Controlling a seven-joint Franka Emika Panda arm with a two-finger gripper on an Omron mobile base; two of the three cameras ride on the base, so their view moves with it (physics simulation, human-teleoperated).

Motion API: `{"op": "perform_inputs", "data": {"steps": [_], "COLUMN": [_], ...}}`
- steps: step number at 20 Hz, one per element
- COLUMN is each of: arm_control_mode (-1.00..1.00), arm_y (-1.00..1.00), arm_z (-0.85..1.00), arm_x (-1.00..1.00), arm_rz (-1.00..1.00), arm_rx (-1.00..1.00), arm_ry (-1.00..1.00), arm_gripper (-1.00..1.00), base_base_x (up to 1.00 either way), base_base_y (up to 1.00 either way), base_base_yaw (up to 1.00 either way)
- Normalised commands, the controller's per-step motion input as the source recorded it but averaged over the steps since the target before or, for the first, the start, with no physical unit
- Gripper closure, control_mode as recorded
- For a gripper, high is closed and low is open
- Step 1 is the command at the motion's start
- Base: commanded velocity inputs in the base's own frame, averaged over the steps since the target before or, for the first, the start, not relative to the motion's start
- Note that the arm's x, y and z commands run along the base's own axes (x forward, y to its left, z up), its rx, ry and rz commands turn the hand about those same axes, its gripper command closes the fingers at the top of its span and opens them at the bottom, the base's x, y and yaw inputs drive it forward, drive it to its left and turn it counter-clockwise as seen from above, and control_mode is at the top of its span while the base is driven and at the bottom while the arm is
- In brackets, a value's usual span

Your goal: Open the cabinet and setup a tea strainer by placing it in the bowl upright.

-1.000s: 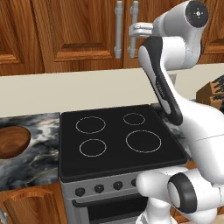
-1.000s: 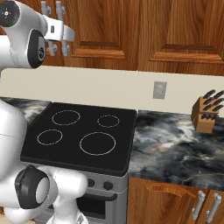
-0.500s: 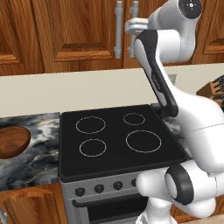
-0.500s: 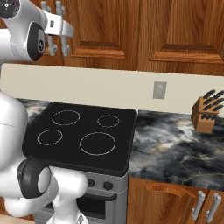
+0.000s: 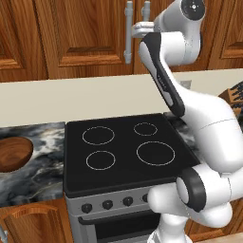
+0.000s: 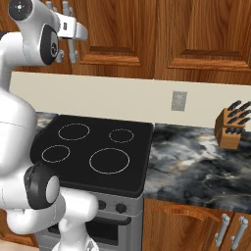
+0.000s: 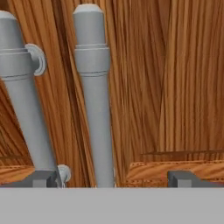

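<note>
Above the stove (image 5: 123,152), in the left base view, the cabinet (image 5: 80,38) hung shut, its two grey handles (image 5: 128,33) side by side at the centre seam. The gripper (image 5: 138,30) sat level with those handles, just beside the right one, though from here the jaws' gap was too small to read. Left of the stove, the bowl (image 5: 13,154) rested on the marbled table (image 5: 38,166) at the picture's edge, nothing in it. No strainer showed, so it was presumably behind the doors.

From the right base view, the gripper (image 6: 73,30) reached to the handles (image 6: 73,51) above the stove's (image 6: 93,152) back left corner. Well right of the stove, a knife block (image 6: 231,130) stood on the table (image 6: 196,157), and an outlet (image 6: 179,101) sat on the wall.

Close against the door, the hand view showed the jaws wide apart, their two dark tips low in the picture, holding nothing. One handle (image 7: 94,100) rose between the tips, nearer the left one; the other handle (image 7: 24,100) stood just outside them.

As a judgement, the door would be stiff and hinged, fairly heavy, swinging in an arc. The smooth round bar looked slippery, so the best hold would be square across its middle, away from the mounts.
</note>
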Motion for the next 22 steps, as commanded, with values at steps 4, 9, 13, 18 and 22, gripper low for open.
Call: {"op": "perform_inputs", "data": {"steps": [4,9,13,18,22], "arm_control_mode": [-1.0,-1.0,-1.0,-1.0,-1.0], "arm_y": [0.02,0.0,0.0,0.11,0.04], "arm_z": [-0.01,0.0,-0.03,-0.08,-0.03], "arm_x": [0.33,0.32,0.38,0.41,0.49], "arm_rz": [0.0,0.0,0.0,0.0,-0.01], "arm_rx": [-0.06,-0.03,-0.02,-0.03,-0.02], "arm_ry": [0.0,0.0,0.0,0.0,0.0], "arm_gripper": [-1.0,-1.0,-1.0,-1.0,-1.0], "base_base_x": [0.0,0.0,0.0,0.0,0.0], "base_base_y": [0.0,0.0,0.0,0.0,0.0], "base_base_yaw": [0.0,0.0,0.0,0.0,0.0]}}
